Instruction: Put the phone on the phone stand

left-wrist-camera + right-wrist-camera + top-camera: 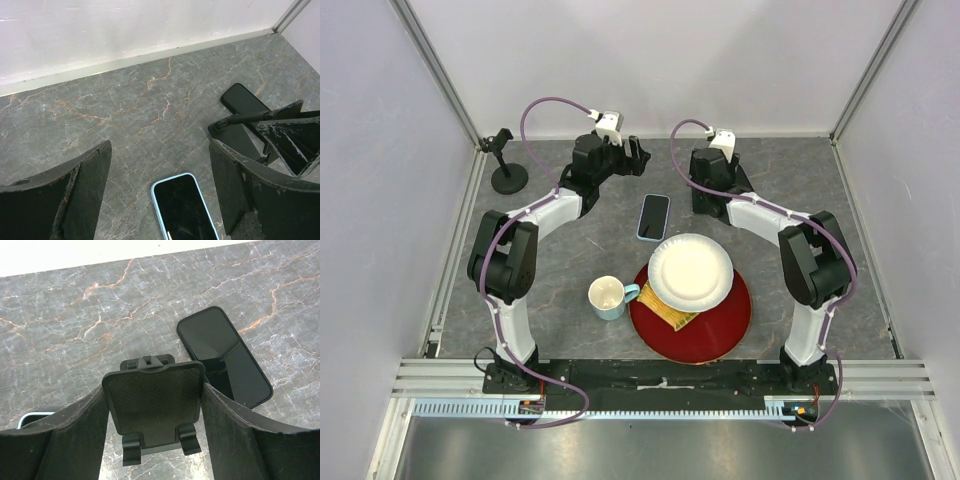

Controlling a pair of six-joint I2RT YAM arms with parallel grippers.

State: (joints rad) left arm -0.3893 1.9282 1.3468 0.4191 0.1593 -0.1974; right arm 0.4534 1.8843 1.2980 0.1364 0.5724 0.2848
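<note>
At the far side, the left gripper [160, 150] gapes empty near the blue-cased phone [182, 207]; the right gripper [155, 390] (jaws part-open) seemingly clamps the black plastic phone stand [150, 412].

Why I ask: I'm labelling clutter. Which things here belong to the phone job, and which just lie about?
Job: blue-cased phone, phone stand in right pincer, open left pincer.
Lying about: mug, white plate, red plate, black phone, round-based stand.
</note>
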